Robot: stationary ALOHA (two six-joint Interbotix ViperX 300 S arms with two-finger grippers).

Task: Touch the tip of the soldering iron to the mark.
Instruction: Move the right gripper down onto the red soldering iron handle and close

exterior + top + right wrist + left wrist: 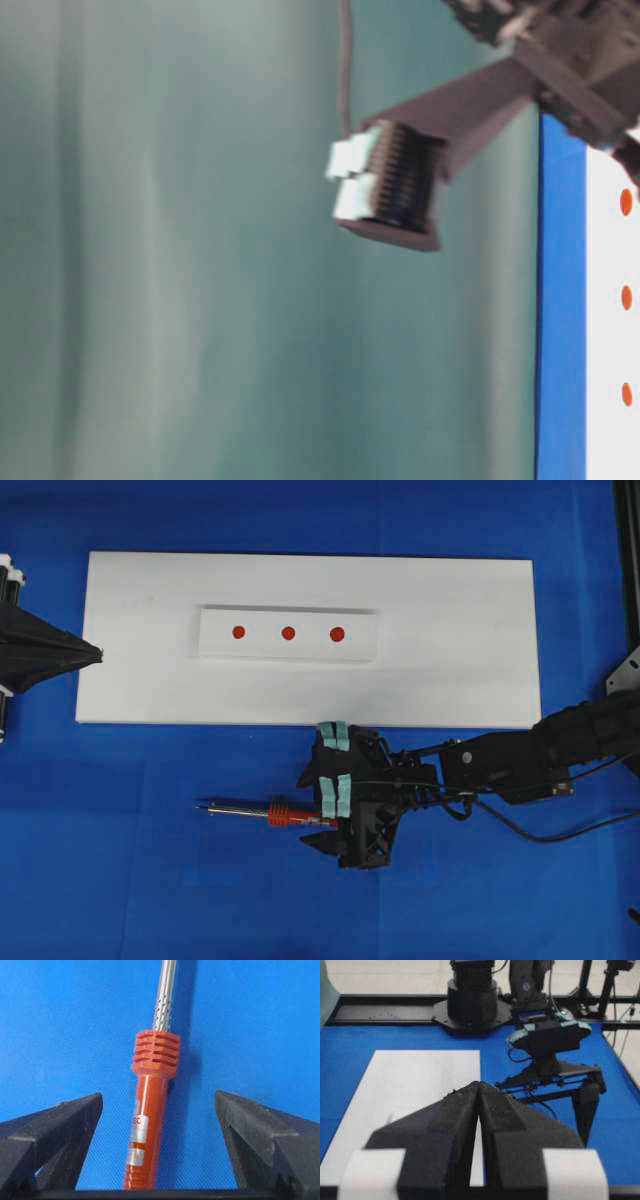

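At the far left, my left gripper (97, 656) sits with its black foam jaws pressed together on nothing, its tip at the left edge of the flat white rectangular board (450, 680). On that board lies a smaller raised white strip (215, 645) carrying three red dots in a row (288, 633); which dot is the mark I cannot tell.

Below the board's near edge, on the blue cloth (120, 880), lies the slim soldering iron with the orange-red ribbed handle and silver shaft (280, 814), flat, its tip pointing left and its handle end running in between the fingers of my right gripper (328, 810). In the right wrist view those jaws stand wide apart, one either side of the handle, touching it nowhere I can see.

So I judge this the grasp step: the iron is not yet picked up. Next I need to close squarely on the handle behind the ribbed collar, then lift.

There is open cloth left of the tip and below the iron; the board's edge lies just above my right gripper, so I should rise before swinging over it.
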